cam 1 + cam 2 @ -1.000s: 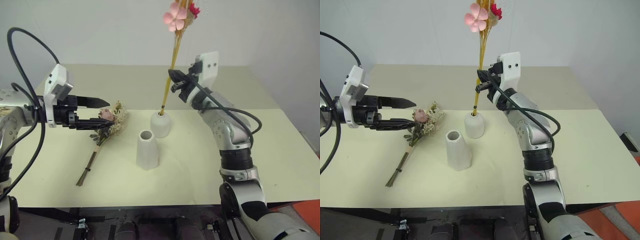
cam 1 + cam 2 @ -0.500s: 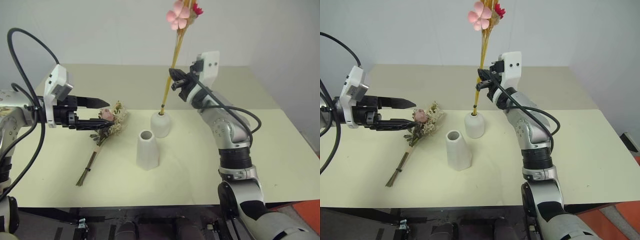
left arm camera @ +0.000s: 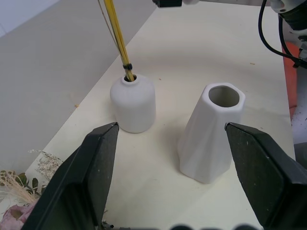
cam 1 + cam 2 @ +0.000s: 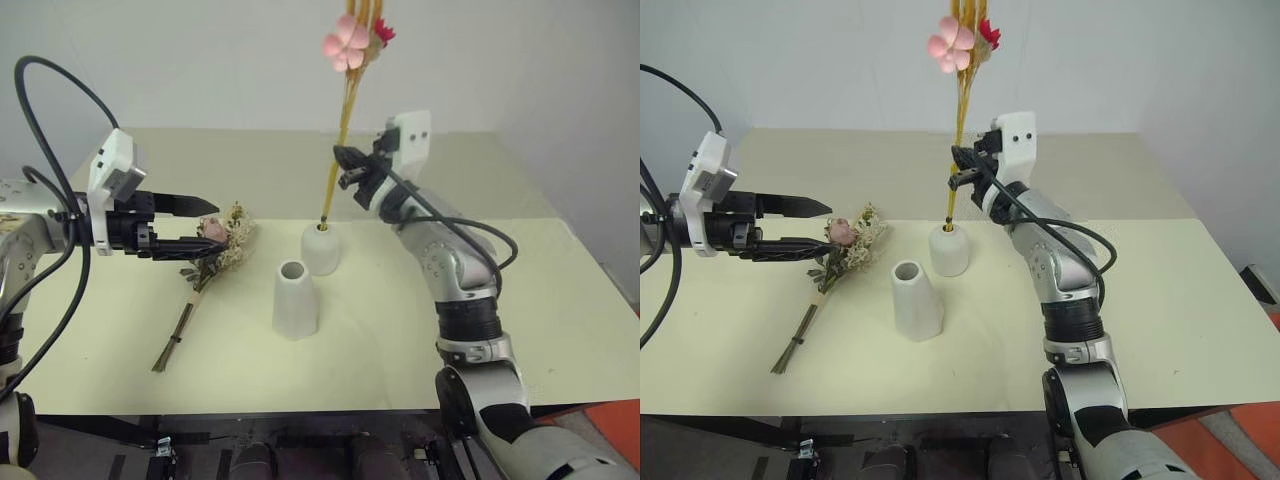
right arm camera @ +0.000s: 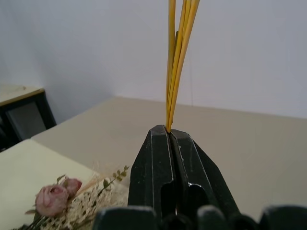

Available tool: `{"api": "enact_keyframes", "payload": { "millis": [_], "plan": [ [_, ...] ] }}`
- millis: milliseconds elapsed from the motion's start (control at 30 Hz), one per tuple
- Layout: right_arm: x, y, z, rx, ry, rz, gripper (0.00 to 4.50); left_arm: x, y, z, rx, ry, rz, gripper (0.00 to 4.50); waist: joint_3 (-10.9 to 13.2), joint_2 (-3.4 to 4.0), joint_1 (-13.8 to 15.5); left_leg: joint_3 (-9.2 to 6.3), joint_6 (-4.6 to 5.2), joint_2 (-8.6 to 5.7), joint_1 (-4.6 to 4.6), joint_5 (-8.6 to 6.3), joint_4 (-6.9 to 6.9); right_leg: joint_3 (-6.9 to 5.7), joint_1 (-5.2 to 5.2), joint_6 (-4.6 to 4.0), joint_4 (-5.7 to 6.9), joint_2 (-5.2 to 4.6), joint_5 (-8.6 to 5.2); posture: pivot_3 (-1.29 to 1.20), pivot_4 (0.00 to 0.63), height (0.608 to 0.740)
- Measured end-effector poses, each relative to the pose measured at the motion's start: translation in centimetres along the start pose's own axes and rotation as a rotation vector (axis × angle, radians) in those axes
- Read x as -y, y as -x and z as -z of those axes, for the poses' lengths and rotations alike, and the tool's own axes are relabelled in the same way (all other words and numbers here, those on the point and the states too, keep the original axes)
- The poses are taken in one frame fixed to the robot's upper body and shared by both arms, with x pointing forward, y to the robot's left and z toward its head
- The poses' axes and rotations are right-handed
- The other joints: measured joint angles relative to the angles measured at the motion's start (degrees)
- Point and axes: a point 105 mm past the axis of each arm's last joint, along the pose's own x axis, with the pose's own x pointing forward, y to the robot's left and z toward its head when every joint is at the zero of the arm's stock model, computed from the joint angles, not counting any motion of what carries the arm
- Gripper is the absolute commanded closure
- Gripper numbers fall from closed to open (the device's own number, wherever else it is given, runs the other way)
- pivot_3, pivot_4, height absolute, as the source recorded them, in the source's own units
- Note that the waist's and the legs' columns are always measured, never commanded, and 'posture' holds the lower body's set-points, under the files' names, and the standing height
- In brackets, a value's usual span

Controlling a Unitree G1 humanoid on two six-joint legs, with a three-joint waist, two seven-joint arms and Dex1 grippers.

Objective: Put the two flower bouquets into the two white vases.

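1. Left eye view: The right gripper (image 4: 343, 166) is clamped on the yellow stalks of the slim bouquet (image 4: 344, 110). Compared with a second ago, its flower head has swung a little toward the robot's left and the stalks stand nearer to upright; the bottom ends sit in the mouth of the round vase (image 4: 321, 248) as before. The long axis runs almost vertically, flowers up, leaning slightly to the robot's right at the top. The left gripper (image 4: 205, 228) has not moved: its fingers are spread apart and hold nothing, with the head of the bushy bouquet (image 4: 205, 270) lying below, outside them. That bunch lies flat on the table (image 4: 560, 300) where it was, flowers toward the far edge, stems pointing back toward the robot's left. The tapered vase (image 4: 295, 299) stands empty, in front of the round one.

2. Right eye view: Same scene; the pink and red flowers sit slightly lower and further left in the picture than before.

3. Left wrist view: Both black fingers (image 3: 93, 175) stand wide apart. Between them are the round vase with the stalks entering its narrow mouth, and the tapered vase beside it, mouth open.

4. Right wrist view: The fingers (image 5: 158, 167) are pressed together on the stalks, which rise straight out of the tips. The bushy bouquet's pink rose (image 5: 52, 199) lies on the table below.
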Motion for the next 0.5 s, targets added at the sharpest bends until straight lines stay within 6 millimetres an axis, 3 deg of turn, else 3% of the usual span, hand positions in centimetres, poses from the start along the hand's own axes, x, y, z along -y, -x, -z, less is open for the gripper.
{"api": "enact_keyframes", "payload": {
  "millis": [500],
  "plan": [
    [-0.13,0.27,0.88,0.009,0.075,0.008,4.49,0.05,0.18,0.29,0.000,0.008,-0.007,0.65,0.0,0.00,0.0,0.00,0.00,0.00,0.00,0.00,0.00,0.00,0.00,0.00,0.00,0.00,0.00,0.00,0.150,0.740]
  ]
}}
